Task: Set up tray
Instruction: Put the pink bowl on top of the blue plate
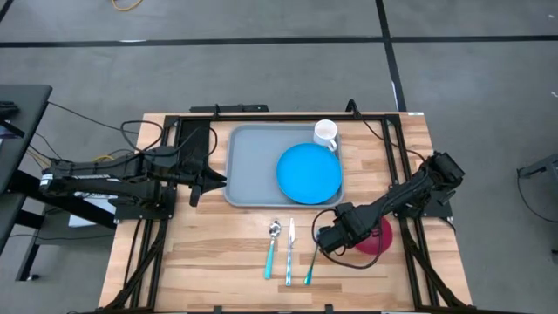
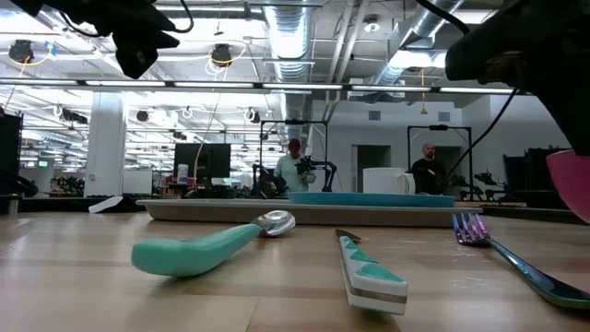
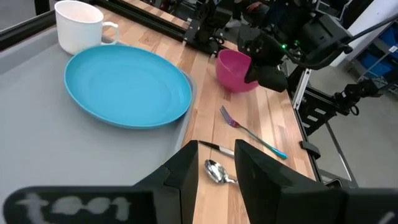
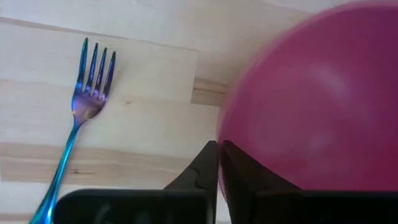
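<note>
The grey-blue tray [image 1: 253, 170] lies flat at the table's far middle. On it rest a round blue plate [image 1: 309, 173] and a white mug [image 1: 325, 133]. My left gripper [image 1: 207, 183] hovers open at the tray's left edge, also seen in the left wrist view [image 3: 214, 171]. My right gripper [image 1: 349, 240] is down at a pink bowl [image 1: 377, 235] near the right edge. A spoon [image 1: 272, 249], a knife [image 1: 290, 253] and a fork [image 1: 311, 262] lie side by side on the wood near the front. My right gripper is shut on the pink bowl's edge [image 4: 233, 146], on the side toward the fork [image 4: 87, 93]. It comes from above, pointing down. The fingers hide the place of contact, so which finger is inside does not show. Lifted or on the table, I cannot tell.
Black frame rails run along both table sides [image 1: 144, 235]. Bare wood lies between the tray's near rim and the cutlery, and at the near left [image 1: 200, 262]. People stand far off in the room beyond the table [image 2: 293, 166].
</note>
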